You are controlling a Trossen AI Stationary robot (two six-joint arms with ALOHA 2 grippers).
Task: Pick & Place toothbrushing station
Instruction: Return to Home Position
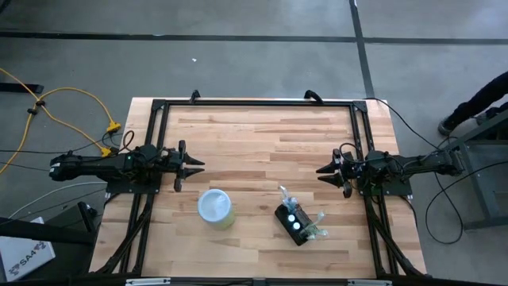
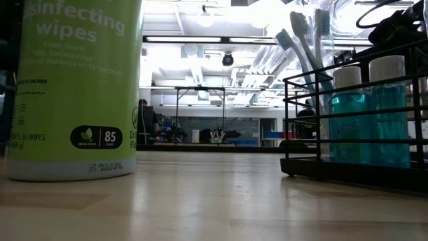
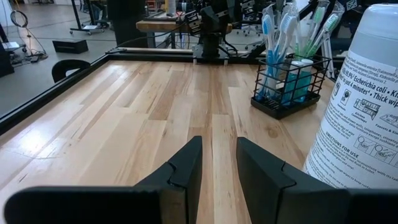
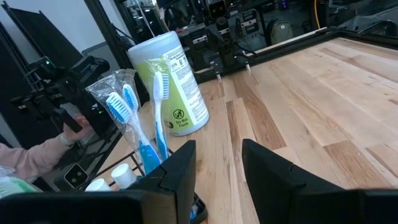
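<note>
Mostly the wooden table (image 1: 254, 143) lay bare, with open room between both grippers. One wipes canister (image 1: 215, 208) stood near the left gripper (image 1: 194, 165), ahead and beside its slightly parted, empty fingers. One toothbrushing station (image 1: 292, 224) sat apart from the right gripper (image 1: 321, 171), whose fingers were also parted and empty. Two blue bottles (image 2: 371, 110) stood inside it. The toothbrushes (image 3: 280, 28) overlapped, so their count was unclear. The low view cropped the canister and the station.

Black station (image 1: 284, 214), lime-green canister (image 1: 216, 208)
</note>
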